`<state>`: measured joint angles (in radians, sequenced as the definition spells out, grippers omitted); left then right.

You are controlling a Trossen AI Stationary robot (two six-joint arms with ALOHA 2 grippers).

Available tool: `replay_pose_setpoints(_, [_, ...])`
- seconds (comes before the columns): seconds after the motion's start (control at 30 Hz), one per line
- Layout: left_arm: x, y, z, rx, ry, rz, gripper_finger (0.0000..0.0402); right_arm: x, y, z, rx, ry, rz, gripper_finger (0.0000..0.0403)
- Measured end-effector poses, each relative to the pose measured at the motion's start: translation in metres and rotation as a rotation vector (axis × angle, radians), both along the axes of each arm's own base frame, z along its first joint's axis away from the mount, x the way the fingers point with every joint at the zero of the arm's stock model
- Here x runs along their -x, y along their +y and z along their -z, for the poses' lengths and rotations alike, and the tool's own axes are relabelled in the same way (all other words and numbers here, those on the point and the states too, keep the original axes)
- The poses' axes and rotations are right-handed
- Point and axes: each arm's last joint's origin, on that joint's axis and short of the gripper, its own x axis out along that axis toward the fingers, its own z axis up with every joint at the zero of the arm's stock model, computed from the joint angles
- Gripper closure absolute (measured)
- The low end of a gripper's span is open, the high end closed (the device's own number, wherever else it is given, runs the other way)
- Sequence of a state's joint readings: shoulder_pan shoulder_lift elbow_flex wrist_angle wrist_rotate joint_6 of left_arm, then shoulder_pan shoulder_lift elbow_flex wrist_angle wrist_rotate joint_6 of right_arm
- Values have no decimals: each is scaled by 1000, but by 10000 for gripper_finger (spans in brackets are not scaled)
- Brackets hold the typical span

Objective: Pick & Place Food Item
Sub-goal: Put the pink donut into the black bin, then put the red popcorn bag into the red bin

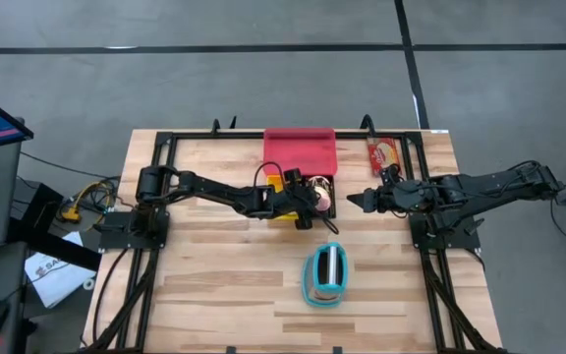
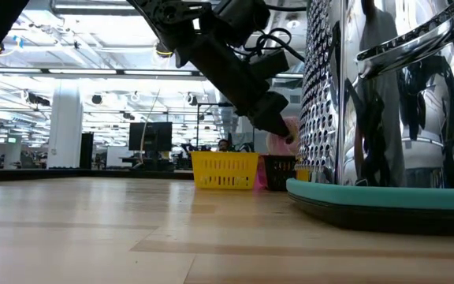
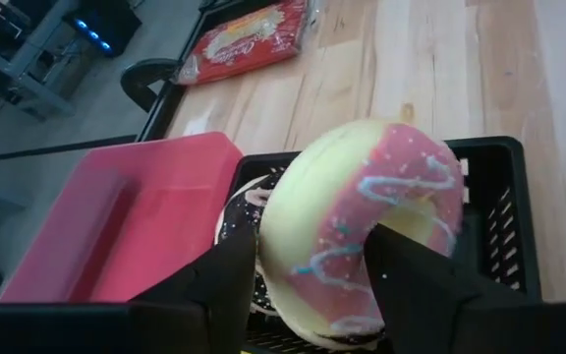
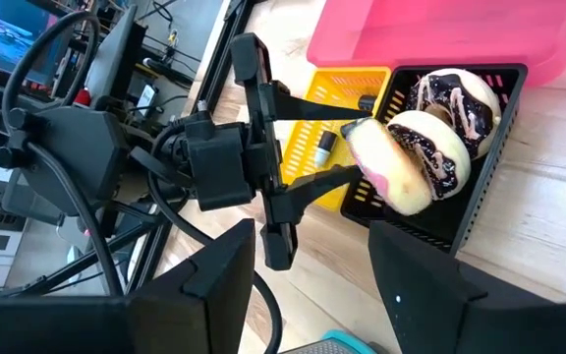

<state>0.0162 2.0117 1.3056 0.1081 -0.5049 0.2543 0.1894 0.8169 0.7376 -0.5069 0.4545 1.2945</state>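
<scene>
**Donut half-released over the black crate**

The pink-iced, yellow-sided toy donut (image 3: pixel 362 231) stands on edge between the left gripper (image 4: pixel 347 149) fingers (image 3: pixel 430 295), over the black slatted plastic crate (image 3: pixel 504 211) where two chocolate-iced donuts (image 4: pixel 455 98) already lie. The left fingers look spread just wide of it — whether they still pinch it I cannot tell. Risk, as I judge it: let go on edge, it may roll off the other donuts and over the crate rim onto the wooden counter (image 1: pixel 224 275).

The right wrist view alone shows the other donuts clearly, and a yellow basket (image 4: pixel 322 113) sits beside the crate — the left wrist view mostly hides them all. The right gripper (image 1: pixel 355 201) waits near, fingers spread, empty.
</scene>
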Motion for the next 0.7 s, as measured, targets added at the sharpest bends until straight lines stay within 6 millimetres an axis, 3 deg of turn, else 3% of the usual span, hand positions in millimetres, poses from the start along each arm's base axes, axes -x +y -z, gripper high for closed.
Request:
replay_pose_setpoints(0.53, [3, -2, 1, 15, 20, -13, 219, -2, 0, -2, 2, -27, -8, 210])
replay_pose_setpoints(0.7, [12, 0, -23, 4, -13, -78, 213, -2, 1, -4, 6, -39, -14, 210])
